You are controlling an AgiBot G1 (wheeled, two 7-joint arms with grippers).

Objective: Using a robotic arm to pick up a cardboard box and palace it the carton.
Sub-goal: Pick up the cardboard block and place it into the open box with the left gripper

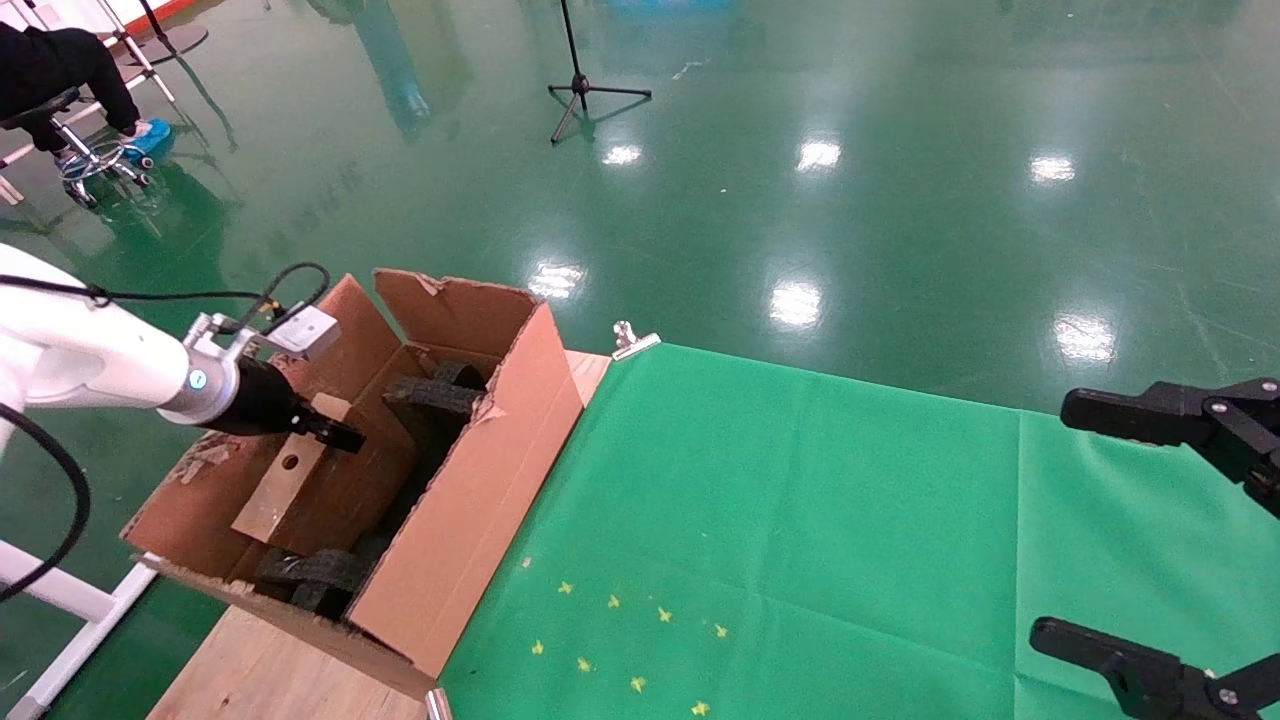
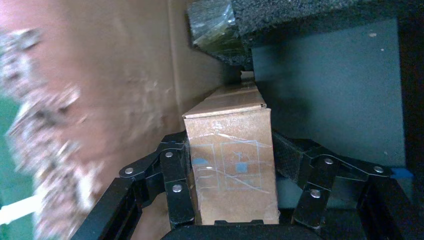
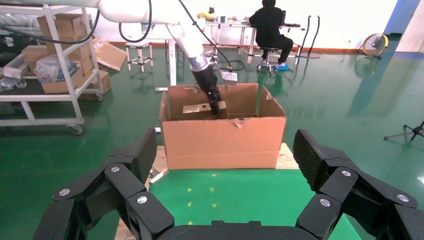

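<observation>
The large carton (image 1: 470, 500) with ragged flaps stands at the table's left end; it also shows in the right wrist view (image 3: 222, 142). My left gripper (image 1: 335, 432), on the white arm, is down inside the carton and shut on the slim taped cardboard box (image 1: 285, 480). The box leans against the carton's left wall with its round hole facing up. In the left wrist view the box (image 2: 232, 160) sits between the black fingers (image 2: 172, 170) of the left gripper (image 2: 230, 142). My right gripper (image 1: 1085, 525) is open and empty over the table's right side.
Black foam pieces (image 1: 435, 395) lie in the carton beside the box. A green cloth (image 1: 800, 500) with small yellow marks covers the table, held by a metal clip (image 1: 632, 340). A tripod stand (image 1: 580, 90) and a seated person (image 1: 60, 70) are on the floor behind.
</observation>
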